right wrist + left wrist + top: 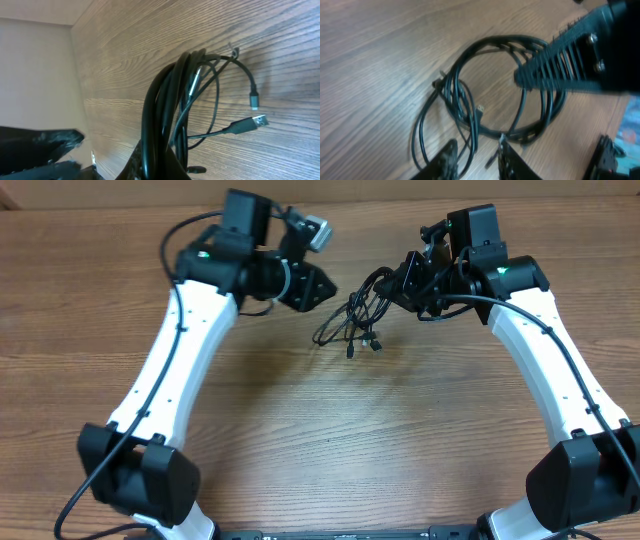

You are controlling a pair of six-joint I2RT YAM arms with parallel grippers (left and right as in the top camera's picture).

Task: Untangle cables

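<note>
The cables [352, 318] are a tangle of thin black cords hanging above the wooden table between my two grippers. My right gripper [402, 285] holds the bundle's right side. In the right wrist view its jaws [160, 167] are shut on several thick loops of the cables [157, 110], while a USB plug [254, 122] and a smaller silver-tipped plug [255, 103] hang free over the wood. My left gripper [318, 288] is just left of the tangle. Its fingers [449, 160] stand apart, and the loose cable loops [454, 92] are beyond their tips. The right gripper's ribbed finger [560, 65] crosses the coil.
The wooden table [330, 440] stretches out in front of the tangle. The arm bases sit at the front left [140, 475] and front right [585, 470]. A pale wall [35, 65] borders the table's far edge.
</note>
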